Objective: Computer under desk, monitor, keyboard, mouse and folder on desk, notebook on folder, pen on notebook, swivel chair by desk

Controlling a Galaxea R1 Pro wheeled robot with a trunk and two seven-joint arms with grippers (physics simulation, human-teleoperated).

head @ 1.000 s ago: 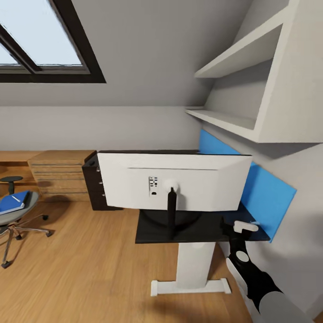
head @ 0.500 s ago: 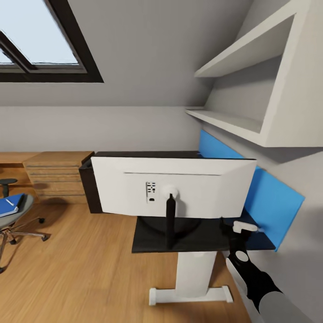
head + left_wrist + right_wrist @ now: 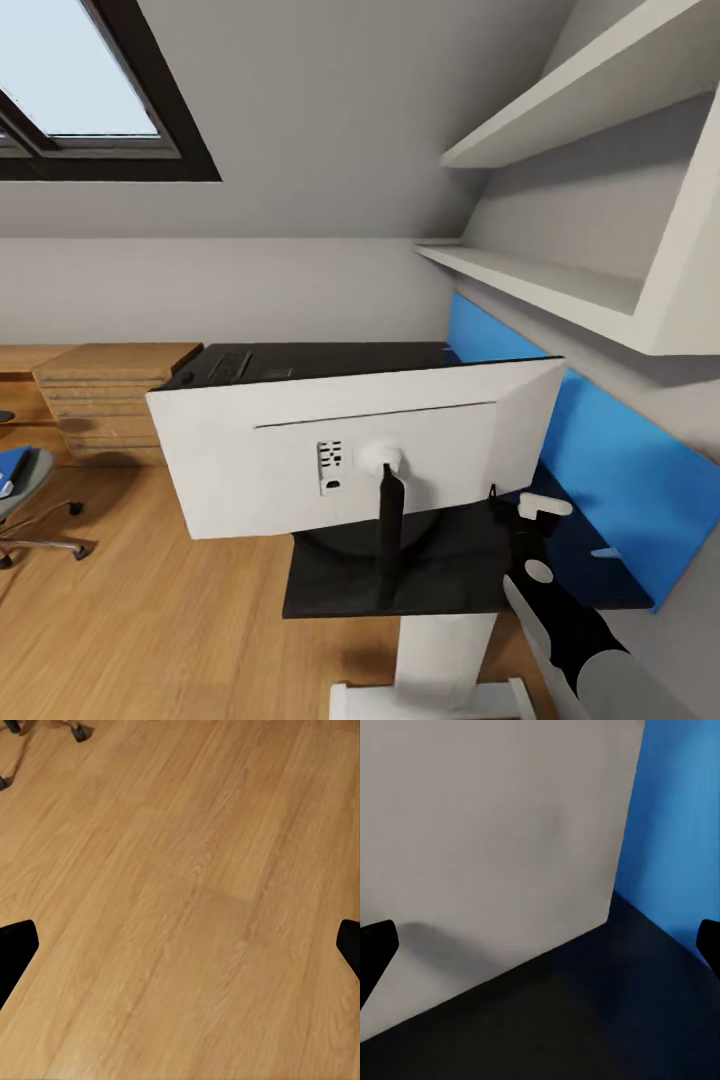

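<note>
**Head view: monitor back-to-camera on the desk end**

Head view: the monitor [image 3: 350, 455], a wide flat panel showing its white-grey back, stands on a thin curved black stand [image 3: 388, 535] on the end of the long black desk [image 3: 470, 575], over a white leg. Its long axis runs level across the frame, slightly slanted; the screen faces away, toward the far wall, with one end near the blue wall panel [image 3: 610, 475].

Handling, as a judgement: rigid, top-heavy on that slim stand, screen fragile. Best taken by the stand's neck or pushed low on the panel edge; a high push could tip it.

Right gripper [image 3: 525, 510] sits over the desk just beside the monitor's near end. Right wrist view: dark fingertips [image 3: 375, 949] at both frame edges, spread wide, nothing between them, the monitor's back ahead.

Left wrist view: fingertips [image 3: 15, 949] likewise wide apart, empty, over the wooden floor [image 3: 187, 892].

The grey swivel chair [image 3: 25, 490] stands well apart, a flat blue folder [image 3: 8, 468] on its seat.
</note>
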